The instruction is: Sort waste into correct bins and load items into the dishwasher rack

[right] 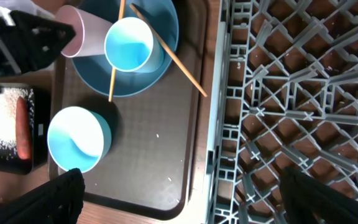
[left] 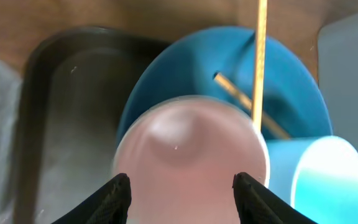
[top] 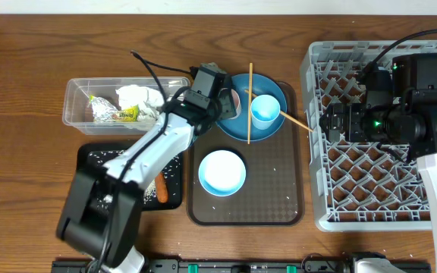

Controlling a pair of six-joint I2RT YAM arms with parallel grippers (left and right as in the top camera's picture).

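Observation:
The small pink cup [left: 188, 155] stands on the large blue plate [top: 237, 125], between the open jaws of my left gripper [left: 182, 190]; in the overhead view that gripper [top: 226, 100] covers most of it. The light blue cup [top: 265, 111] stands on the plate too. One chopstick [top: 249, 91] lies across the plate, the other [top: 298, 121] points toward the grey rack [top: 370, 174]. The pale blue bowl [top: 221, 171] sits on the brown tray. My right gripper [right: 188, 193] is open and empty above the rack's left edge.
The clear tub [top: 78, 95] holds the white tissue [top: 139, 97] and the yellow wrapper [top: 124, 115]. The black tray [top: 97, 155] holds rice [top: 105, 157] and the carrot [top: 162, 188]. A few grains lie on the brown serving tray [top: 271, 189].

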